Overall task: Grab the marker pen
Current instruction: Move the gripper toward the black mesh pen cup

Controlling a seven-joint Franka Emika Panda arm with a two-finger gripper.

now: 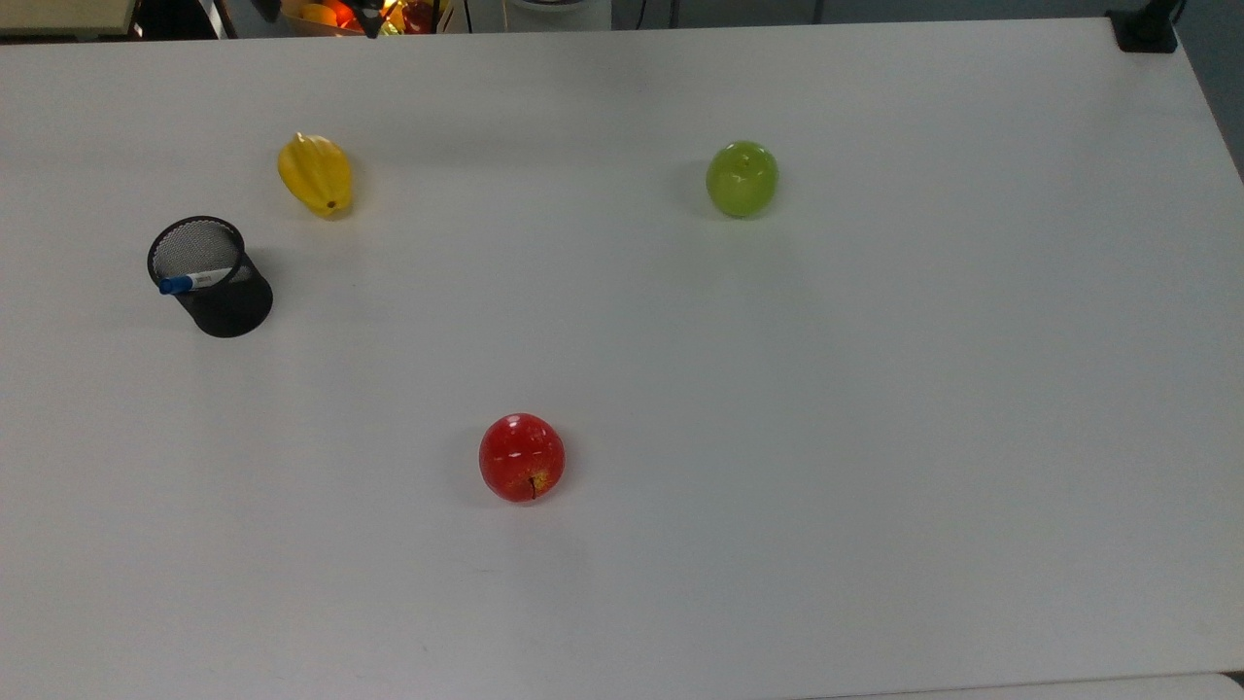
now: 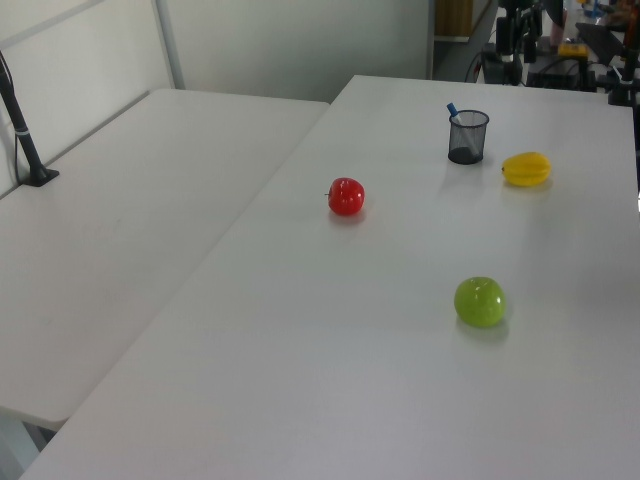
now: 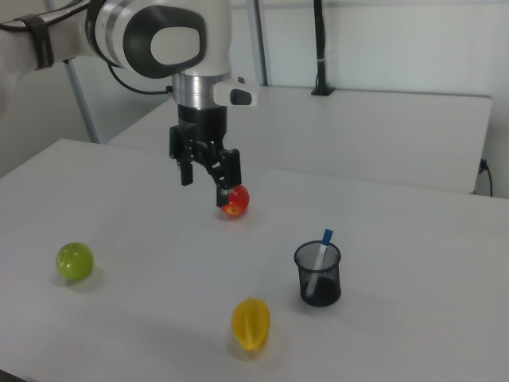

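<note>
Marker pen sitting in the black mesh pen cup at the top view's left, leaning tilted against the rim, blue cap poking out over the edge, likely because the cup is wider than the barrel and nothing is propping it upright. Looking like a slim white barrel with a small printed label and a blue cap; in the right view cap end pointing up and clear of the rim, lower half visible through mesh. Gripper hanging high above the table in the right view, fingers spread apart and pointing down, holding nothing, well apart from the cup. Judging this as pre-approach: not yet lined up over the cup. Standing cap end looking like the only sensible grasp point, since the mesh wall is blocking any side grab lower down. Yellow star fruit lying just beyond the cup at the top view's far left, near enough to matter on a careless descent. Red apple and green apple sitting well apart from the cup, not interfering. Risking a tipped cup if pulling the pen out at an angle; light mesh probably sliding easily on the smooth top.
</note>
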